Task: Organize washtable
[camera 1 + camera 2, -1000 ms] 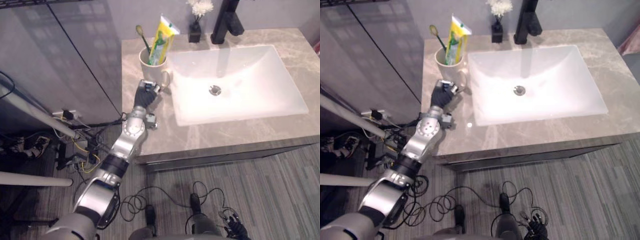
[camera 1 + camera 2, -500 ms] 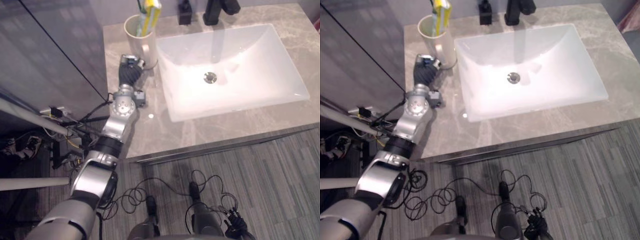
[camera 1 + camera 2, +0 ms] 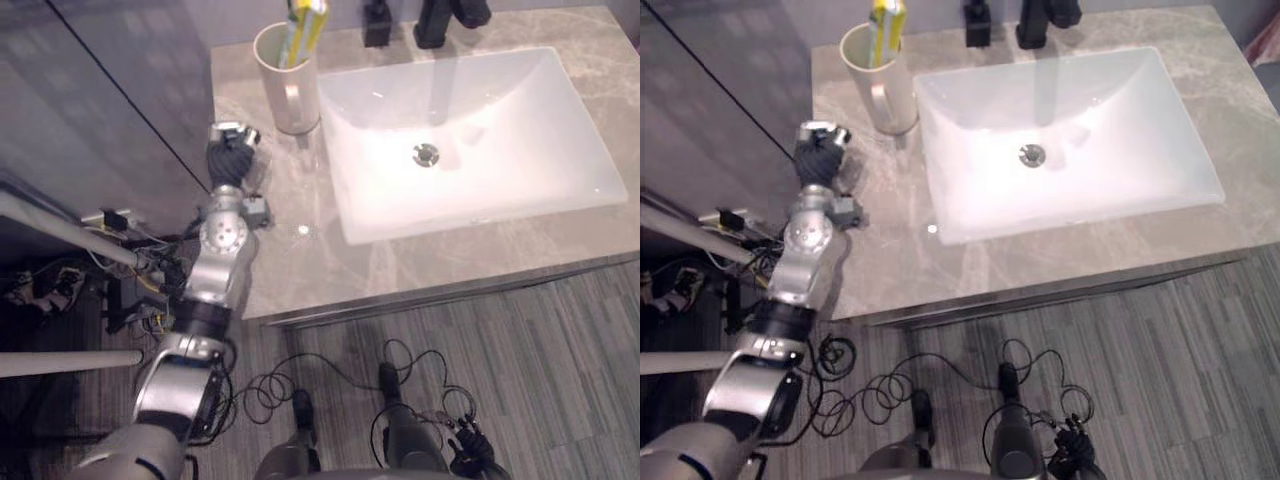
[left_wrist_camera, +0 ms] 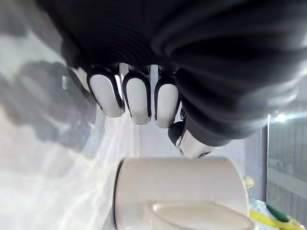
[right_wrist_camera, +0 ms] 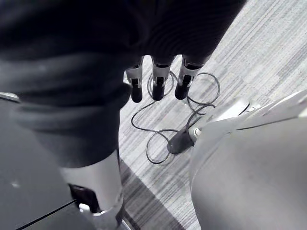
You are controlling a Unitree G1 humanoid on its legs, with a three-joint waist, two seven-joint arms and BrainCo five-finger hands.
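While the cup [image 3: 285,65] left of the sink [image 3: 480,130] keeps the toothpaste tube [image 3: 303,25] upright off the bench [image 3: 290,250], the left hand [image 3: 232,155] hovers just near of it, fingers relaxed and empty.

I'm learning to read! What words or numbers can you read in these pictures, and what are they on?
Yellow tube standing in the cup: it has green print, but it is too blurred to read.
Cup, sink and counter: no words, numbers or signs on them that I can see.
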